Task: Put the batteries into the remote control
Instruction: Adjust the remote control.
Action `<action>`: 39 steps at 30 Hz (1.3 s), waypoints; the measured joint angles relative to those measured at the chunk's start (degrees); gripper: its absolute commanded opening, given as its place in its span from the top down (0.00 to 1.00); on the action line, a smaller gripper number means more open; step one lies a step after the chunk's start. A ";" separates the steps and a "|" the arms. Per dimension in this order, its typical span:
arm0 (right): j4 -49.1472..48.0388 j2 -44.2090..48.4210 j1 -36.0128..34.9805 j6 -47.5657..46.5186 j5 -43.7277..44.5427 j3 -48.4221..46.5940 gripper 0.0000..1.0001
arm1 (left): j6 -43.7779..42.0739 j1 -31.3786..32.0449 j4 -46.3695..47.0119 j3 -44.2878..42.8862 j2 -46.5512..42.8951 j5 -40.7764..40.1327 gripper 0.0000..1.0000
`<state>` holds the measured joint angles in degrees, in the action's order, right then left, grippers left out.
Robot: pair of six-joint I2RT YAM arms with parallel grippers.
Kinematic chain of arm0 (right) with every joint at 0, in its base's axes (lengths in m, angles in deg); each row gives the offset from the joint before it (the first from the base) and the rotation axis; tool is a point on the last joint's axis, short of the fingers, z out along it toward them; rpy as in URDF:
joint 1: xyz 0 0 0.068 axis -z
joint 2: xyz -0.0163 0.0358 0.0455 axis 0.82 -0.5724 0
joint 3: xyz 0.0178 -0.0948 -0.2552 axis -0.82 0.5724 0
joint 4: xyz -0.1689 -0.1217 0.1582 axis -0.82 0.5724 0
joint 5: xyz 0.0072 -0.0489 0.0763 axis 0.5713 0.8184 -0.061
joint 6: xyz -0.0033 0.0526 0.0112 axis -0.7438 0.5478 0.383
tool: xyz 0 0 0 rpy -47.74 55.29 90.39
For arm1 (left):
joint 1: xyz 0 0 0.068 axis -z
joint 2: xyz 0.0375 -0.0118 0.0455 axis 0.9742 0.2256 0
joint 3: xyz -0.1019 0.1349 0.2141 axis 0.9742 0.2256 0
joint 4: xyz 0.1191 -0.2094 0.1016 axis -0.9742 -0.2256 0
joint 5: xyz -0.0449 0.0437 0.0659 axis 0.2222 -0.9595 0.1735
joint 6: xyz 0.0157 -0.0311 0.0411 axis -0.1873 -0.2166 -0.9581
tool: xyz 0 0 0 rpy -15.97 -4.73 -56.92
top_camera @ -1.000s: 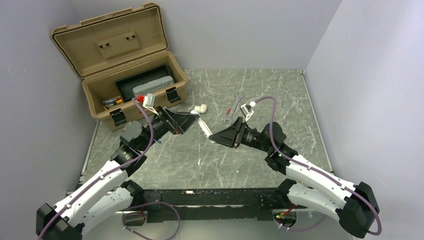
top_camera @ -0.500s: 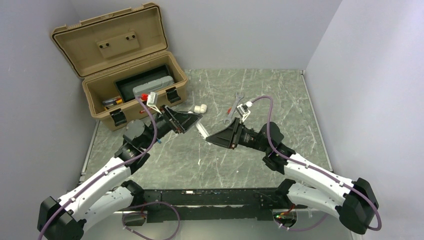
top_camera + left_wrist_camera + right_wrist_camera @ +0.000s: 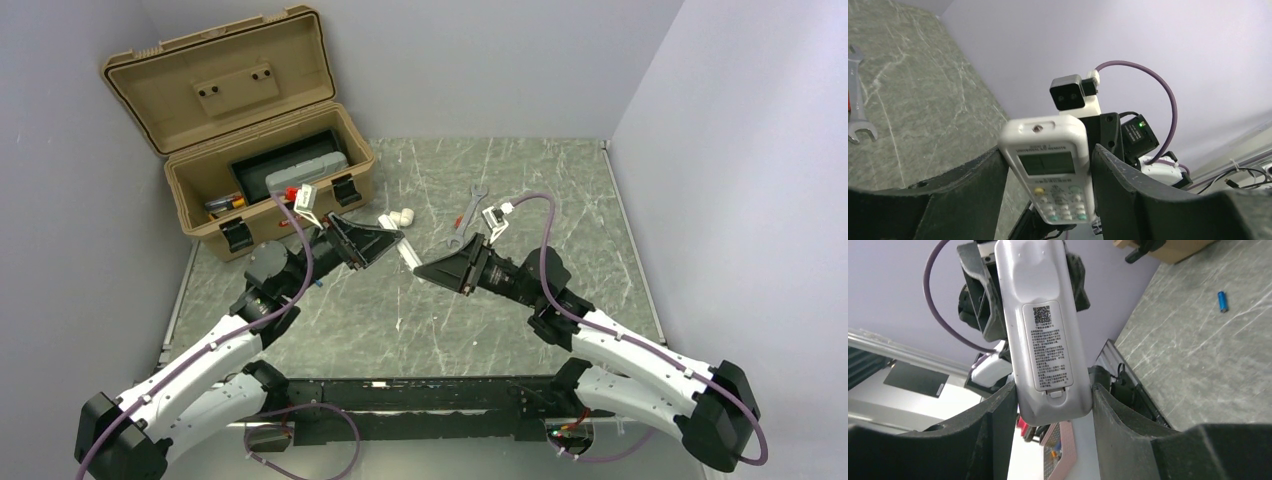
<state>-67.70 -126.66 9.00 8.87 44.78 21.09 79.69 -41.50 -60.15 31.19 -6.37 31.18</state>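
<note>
The white remote control hangs above the table between both grippers. My left gripper is closing on its upper part; the left wrist view shows its display and buttons between my fingers, gripper. My right gripper is shut on its lower end; the right wrist view shows its back with the labelled battery cover closed, gripper. Orange-yellow tools lie in the left part of the open toolbox.
The tan toolbox stands open at the back left with a grey case inside. A silver wrench and a white pipe elbow lie behind the grippers. A small blue cylinder lies on the table near the left arm.
The left wrist has shifted a little forward and to the right. The right gripper nudged left, then back. The remote stays held by the right gripper while the left closes on it.
</note>
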 measured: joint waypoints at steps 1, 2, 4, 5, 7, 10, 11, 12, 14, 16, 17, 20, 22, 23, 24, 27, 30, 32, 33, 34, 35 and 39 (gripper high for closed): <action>-0.02 0.09 0.02 -0.24 0.48 0.00 1.00 | 0.09 0.04 -0.09 0.00 0.00 0.35 0.34; -0.04 0.09 0.02 -0.44 0.90 0.00 1.00 | 0.11 0.04 -0.13 0.00 0.00 0.46 0.33; -0.17 -0.07 0.02 -0.70 1.25 0.00 1.00 | 0.15 0.02 -0.26 0.00 0.00 0.55 0.33; -0.33 -0.26 0.02 -0.79 1.33 0.00 1.00 | 0.13 0.04 -0.28 0.00 0.00 0.57 0.33; -0.79 -0.81 -0.11 -0.85 1.36 0.00 1.00 | 0.13 0.02 -0.46 0.00 0.00 0.57 0.33; -1.57 -1.68 -0.33 -0.87 1.29 0.00 1.00 | 0.11 0.02 -0.83 0.00 0.00 0.52 0.35; -1.81 -1.95 -0.44 -0.87 1.29 -0.02 1.00 | 0.11 0.00 -0.94 0.00 0.00 0.52 0.38; -1.95 -2.08 -0.52 -0.87 1.29 -0.02 1.00 | 0.09 0.00 -1.03 0.00 0.00 0.50 0.43; -2.10 -2.23 -0.72 -0.92 1.25 -0.04 1.00 | 0.31 -0.02 -1.25 0.00 0.00 0.50 0.56; -2.03 -2.25 -0.74 -1.70 1.36 -0.04 1.00 | 1.09 0.00 -1.07 0.00 0.00 0.63 0.71; -1.99 -2.25 -0.79 -2.14 1.38 -0.07 1.00 | 1.42 0.00 -0.98 0.00 0.00 0.74 0.78; -1.14 -2.08 -0.90 -2.91 1.68 -0.39 0.87 | 1.55 -0.02 -1.18 0.00 0.00 0.76 0.94; 0.09 -1.77 -0.92 -3.65 1.95 -0.87 0.56 | 1.60 -0.04 -1.22 0.00 0.00 0.76 1.00; 0.72 -1.60 -0.92 -4.13 2.14 -1.07 0.42 | 1.57 -0.07 -1.27 0.00 0.02 0.79 1.00; 1.51 -1.36 -0.92 -4.79 2.32 -1.36 0.34 | 1.57 -0.07 -1.40 0.00 0.00 0.76 1.00; 5.53 -0.94 -0.94 -7.30 3.48 -3.04 0.21 | 0.46 -0.07 -3.63 -0.37 0.00 0.81 1.00; 10.75 -0.63 -0.94 -12.20 5.55 -5.90 0.17 | -1.53 0.11 -7.78 -1.22 0.00 0.76 1.00; 14.49 -0.02 -0.94 -16.44 7.26 -7.85 0.17 | -3.26 0.15 -12.17 -2.54 0.00 0.31 1.00; 16.17 0.17 -0.94 -18.62 7.93 -8.79 0.17 | -4.24 0.15 -15.08 -3.56 0.02 -0.15 1.00; 17.84 0.22 -0.94 -20.90 8.72 -9.86 0.18 | -5.09 0.15 -17.66 -4.57 0.09 -0.70 1.00; 18.82 0.11 -0.94 -22.45 9.01 -10.51 0.19 | -5.66 0.15 -19.52 -5.31 0.20 -1.20 1.00; 22.86 -1.62 -1.49 -28.83 9.92 -13.05 0.21 | -7.48 0.15 -26.82 -8.02 1.18 -3.37 1.00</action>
<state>-44.84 -128.28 7.51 -19.96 54.71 8.04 72.22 -41.35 -86.96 23.17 -5.19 27.81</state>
